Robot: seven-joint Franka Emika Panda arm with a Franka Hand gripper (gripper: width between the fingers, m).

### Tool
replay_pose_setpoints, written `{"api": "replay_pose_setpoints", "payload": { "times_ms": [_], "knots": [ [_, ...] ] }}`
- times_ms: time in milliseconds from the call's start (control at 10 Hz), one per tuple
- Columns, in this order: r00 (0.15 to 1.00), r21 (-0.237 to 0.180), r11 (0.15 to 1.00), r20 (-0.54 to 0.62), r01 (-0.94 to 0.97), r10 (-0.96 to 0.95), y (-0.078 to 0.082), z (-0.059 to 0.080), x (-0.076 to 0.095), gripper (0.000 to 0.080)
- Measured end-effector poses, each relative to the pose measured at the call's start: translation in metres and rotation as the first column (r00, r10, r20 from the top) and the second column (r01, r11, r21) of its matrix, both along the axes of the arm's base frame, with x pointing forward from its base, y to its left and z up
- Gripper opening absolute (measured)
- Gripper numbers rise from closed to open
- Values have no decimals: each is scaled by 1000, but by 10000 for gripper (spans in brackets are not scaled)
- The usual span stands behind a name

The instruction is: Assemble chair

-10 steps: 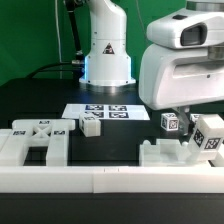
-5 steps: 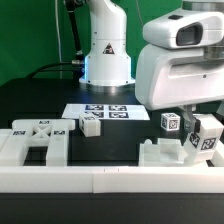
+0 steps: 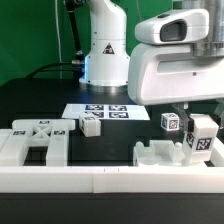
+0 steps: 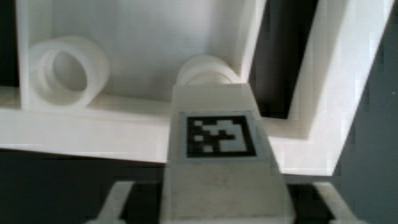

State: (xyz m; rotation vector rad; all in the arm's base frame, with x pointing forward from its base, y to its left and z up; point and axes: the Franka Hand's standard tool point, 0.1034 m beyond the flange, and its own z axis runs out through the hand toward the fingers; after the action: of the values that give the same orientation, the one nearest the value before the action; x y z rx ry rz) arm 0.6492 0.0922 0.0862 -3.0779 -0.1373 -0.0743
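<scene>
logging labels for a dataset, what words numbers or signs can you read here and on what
No words or numbers can be read.
Triangle sign on the arm base: too small to read.
Square tags on the marker board, loose blocks and held part: coded patterns, no text.

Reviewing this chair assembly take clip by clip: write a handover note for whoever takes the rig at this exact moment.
The end effector is shut on a white blocky tagged chair piece, at the exterior view's right.
Loose: wide flat white piece at the exterior view's left; small white tagged block by the marker board; small white tagged cube and low white stepped piece near the held one.
Done: one piece gripped.
Left: nothing looks joined yet, so seemingly all joining.
</scene>
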Motion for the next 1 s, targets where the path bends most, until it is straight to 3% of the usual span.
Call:
{"api": "replay_pose_setpoints", "payload": {
  "times_ms": [700,1000],
  "knots": [
    [908,56,907,6,418,-419,3,0,-2,291],
    [779,72,776,-24,627,-627,15,0,-6,291]
  ]
}}
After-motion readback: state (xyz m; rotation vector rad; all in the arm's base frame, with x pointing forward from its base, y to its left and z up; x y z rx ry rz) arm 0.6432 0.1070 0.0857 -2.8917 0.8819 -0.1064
